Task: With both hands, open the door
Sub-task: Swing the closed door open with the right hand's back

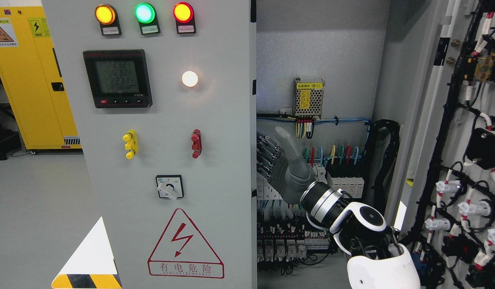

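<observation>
- The right forearm's white shell [381, 269] sits closest to the lens, rising from the lower right toward the cabinet interior.
- Far left, well apart from the work, stands a yellow safety cabinet [28, 76] on the grey floor.
- Next comes the left cabinet door [167, 160], slightly ajar and facing the camera; it carries three indicator lamps [144, 13], a digital meter [117, 78], a lit white lamp [190, 78], a rotary switch [169, 187] and a red electrical hazard triangle [185, 244].
- The right hand [281, 164] reaches to this door's free right edge. Its fingers curl toward the edge, thumb raised; whether they actually clamp the edge cannot be told.
- Behind the hand lie the power supply module [308, 97], coloured wiring and rows of breakers [283, 245].
- Far right, the right cabinet door [468, 140] is swung open, its inner face laden with cables.
- The ajar door is likely a stiff, fairly heavy steel panel, smooth and slippery; hooking fingers behind its free vertical edge at mid-height looks the best hold.
- The left hand does not show.
</observation>
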`<action>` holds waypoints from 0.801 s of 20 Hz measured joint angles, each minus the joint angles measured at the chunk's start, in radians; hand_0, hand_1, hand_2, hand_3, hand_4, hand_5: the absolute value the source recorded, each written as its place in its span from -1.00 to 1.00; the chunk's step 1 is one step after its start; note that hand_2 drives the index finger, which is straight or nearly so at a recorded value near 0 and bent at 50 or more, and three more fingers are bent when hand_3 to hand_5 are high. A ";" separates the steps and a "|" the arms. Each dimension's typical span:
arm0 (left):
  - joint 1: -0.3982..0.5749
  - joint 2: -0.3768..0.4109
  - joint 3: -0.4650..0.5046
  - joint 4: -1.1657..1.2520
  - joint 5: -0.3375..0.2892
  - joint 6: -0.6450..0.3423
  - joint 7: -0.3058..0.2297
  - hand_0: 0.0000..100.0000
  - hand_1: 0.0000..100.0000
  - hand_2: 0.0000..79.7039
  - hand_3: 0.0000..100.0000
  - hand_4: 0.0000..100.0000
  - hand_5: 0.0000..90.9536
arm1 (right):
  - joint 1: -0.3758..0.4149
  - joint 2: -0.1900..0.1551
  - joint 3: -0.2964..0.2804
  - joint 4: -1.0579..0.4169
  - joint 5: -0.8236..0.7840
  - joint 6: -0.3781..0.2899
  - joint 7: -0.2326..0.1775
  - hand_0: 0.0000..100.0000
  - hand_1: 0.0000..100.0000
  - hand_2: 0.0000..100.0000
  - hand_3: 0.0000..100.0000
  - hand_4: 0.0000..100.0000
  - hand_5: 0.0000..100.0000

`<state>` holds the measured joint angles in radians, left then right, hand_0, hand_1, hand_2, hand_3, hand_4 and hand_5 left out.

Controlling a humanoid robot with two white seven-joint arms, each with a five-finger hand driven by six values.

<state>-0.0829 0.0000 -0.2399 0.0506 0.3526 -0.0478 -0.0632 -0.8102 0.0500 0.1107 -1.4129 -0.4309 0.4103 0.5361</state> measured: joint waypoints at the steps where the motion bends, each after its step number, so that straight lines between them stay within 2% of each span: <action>1: 0.000 0.000 0.000 0.000 0.000 -0.001 0.000 -1.00 -1.00 -1.00 -1.00 -1.00 -1.00 | -0.001 0.000 -0.001 0.001 0.000 0.000 0.004 -0.56 -0.98 -1.00 -1.00 -1.00 -1.00; 9: 0.000 0.000 0.000 0.000 0.000 0.000 0.000 -1.00 -1.00 -1.00 -1.00 -1.00 -1.00 | -0.012 0.003 -0.007 0.014 0.000 0.014 0.060 -0.56 -0.98 -1.00 -1.00 -1.00 -1.00; 16: 0.000 0.000 0.000 0.000 0.000 0.002 0.000 -1.00 -1.00 -1.00 -1.00 -1.00 -1.00 | -0.006 0.003 -0.012 0.004 -0.010 0.015 0.128 -0.56 -0.98 -1.00 -1.00 -1.00 -1.00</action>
<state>-0.0828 0.0000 -0.2395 0.0506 0.3526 -0.0455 -0.0632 -0.8160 0.0528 0.0987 -1.4091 -0.4409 0.4249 0.6639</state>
